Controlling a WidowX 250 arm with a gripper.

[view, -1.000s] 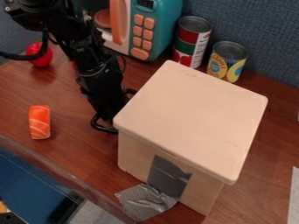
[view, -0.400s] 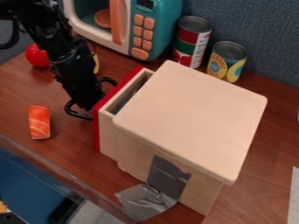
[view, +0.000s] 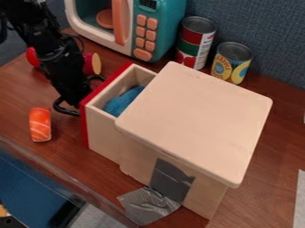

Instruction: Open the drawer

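Count: one drawer (view: 102, 133), one wooden box (view: 196, 120), two cans (view: 195, 42) (view: 232, 63), one toy microwave (view: 158, 26), one sushi piece (view: 40, 124). Drawer left of view centre, partly out of box; pale wood, red front, blue item (view: 124, 101) inside. Gripper (view: 76, 100) at front; opening, hold: cannot tell. Since earlier frame: drawer farther out, gripper shifted left.

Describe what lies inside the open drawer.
A blue thing shows inside the drawer; I cannot tell what it is. The wooden box's top covers the drawer's back part, so anything farther in is hidden, and the floor cannot be made out.
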